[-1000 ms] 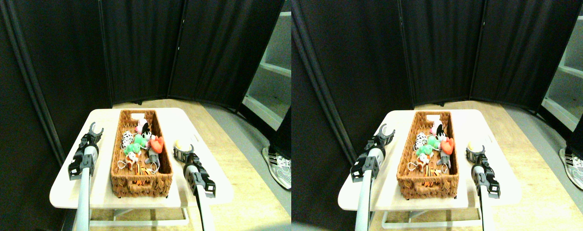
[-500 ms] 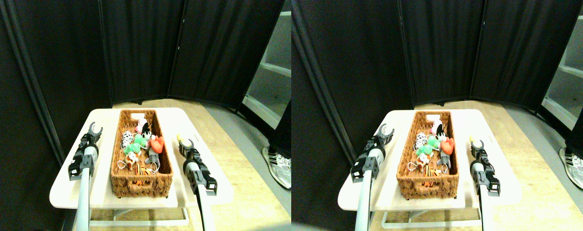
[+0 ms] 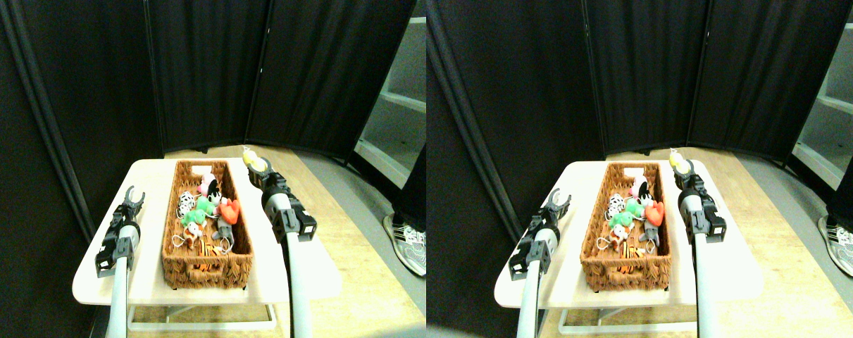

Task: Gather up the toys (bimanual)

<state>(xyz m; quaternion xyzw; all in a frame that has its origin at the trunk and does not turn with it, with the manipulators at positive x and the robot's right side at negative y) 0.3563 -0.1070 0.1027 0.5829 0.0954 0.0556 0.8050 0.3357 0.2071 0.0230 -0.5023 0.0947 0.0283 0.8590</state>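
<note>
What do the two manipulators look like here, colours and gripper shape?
Both match. Each is a pale grey-white tubular limb rising from the bottom edge, carrying a blocky black housing partway up. The left gripper and right gripper are dark, each with two curved jaws forming a small claw-like fork. No loose cables or markings can be made out at this size.

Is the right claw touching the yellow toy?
Touching: in the stereo pair view the right claw grips the yellow toy, raised beside the basket.
</note>
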